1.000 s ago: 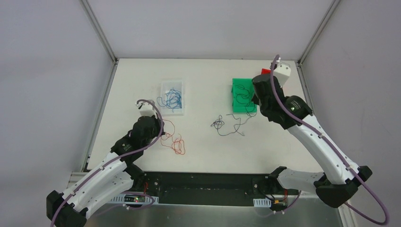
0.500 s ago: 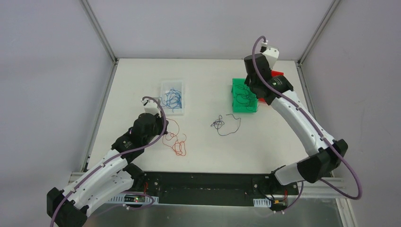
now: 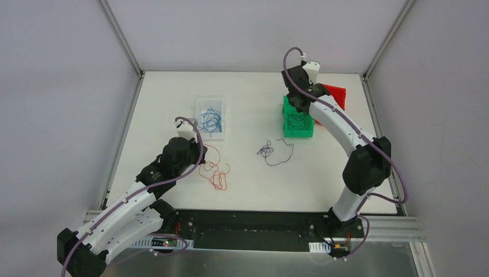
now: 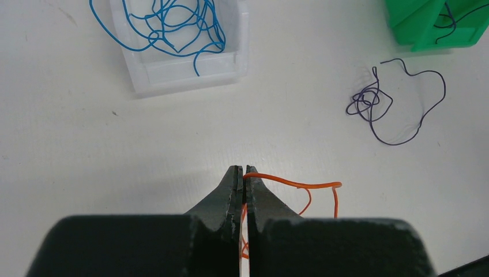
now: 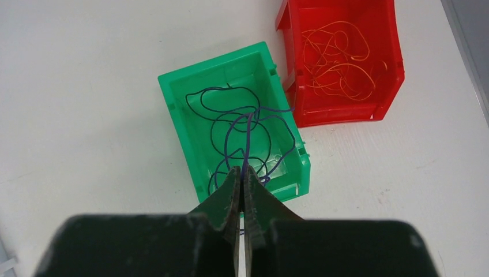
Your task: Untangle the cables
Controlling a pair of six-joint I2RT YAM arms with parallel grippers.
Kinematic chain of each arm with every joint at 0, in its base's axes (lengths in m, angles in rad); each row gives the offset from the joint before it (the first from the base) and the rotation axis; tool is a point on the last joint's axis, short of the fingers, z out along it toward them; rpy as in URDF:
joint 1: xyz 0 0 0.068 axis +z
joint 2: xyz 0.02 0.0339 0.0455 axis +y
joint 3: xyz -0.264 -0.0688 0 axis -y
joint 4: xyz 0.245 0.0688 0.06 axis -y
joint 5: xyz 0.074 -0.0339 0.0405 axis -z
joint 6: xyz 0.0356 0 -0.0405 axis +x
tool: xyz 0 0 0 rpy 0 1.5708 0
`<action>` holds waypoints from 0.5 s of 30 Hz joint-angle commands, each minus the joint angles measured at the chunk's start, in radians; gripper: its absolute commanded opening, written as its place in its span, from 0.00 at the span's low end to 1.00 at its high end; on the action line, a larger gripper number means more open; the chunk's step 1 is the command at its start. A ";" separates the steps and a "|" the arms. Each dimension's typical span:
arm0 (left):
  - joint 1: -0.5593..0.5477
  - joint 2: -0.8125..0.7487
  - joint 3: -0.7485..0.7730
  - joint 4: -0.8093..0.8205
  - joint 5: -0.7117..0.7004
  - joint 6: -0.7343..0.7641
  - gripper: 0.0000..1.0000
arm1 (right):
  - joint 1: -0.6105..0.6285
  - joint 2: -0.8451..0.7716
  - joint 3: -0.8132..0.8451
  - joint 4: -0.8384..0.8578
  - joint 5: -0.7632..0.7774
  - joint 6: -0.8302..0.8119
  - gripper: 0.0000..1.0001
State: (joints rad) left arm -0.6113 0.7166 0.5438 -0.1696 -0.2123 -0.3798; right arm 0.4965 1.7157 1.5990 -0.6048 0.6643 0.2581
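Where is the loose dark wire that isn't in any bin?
In the top view the dark wire lies mid-table, between the clear tray at left and the green bin at right, nearer the bin.

No legible text, label, brand, number or sign on any surface in view

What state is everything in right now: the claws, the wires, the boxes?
Left claw: shut on the red wire.
Right claw: shut on a purple wire, above the green bin.
Green bin: upright, holding looped purple wire.
Red bin: holding orange wires.
Clear tray: holding blue wires.
Loose wire: tangled, lying flat, held by nothing.
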 commanded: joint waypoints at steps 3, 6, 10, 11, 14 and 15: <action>0.005 -0.021 0.043 0.029 0.014 0.014 0.00 | -0.030 -0.006 0.124 0.004 -0.014 -0.030 0.00; 0.005 -0.021 0.048 0.029 0.023 0.007 0.00 | -0.046 -0.009 0.192 -0.012 -0.027 -0.044 0.00; 0.005 -0.019 0.048 0.029 0.027 -0.004 0.00 | -0.060 -0.008 0.229 -0.022 -0.050 -0.054 0.00; 0.005 -0.017 0.049 0.028 0.028 -0.006 0.00 | -0.063 -0.005 0.229 -0.021 -0.055 -0.053 0.00; 0.005 -0.014 0.049 0.029 0.037 -0.009 0.00 | -0.069 0.009 0.213 -0.020 -0.070 -0.047 0.00; 0.005 -0.015 0.049 0.029 0.039 -0.011 0.00 | -0.070 0.011 0.198 -0.014 -0.080 -0.044 0.00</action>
State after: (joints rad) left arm -0.6113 0.7067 0.5529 -0.1699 -0.1936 -0.3798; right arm 0.4328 1.7344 1.8019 -0.6174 0.6186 0.2237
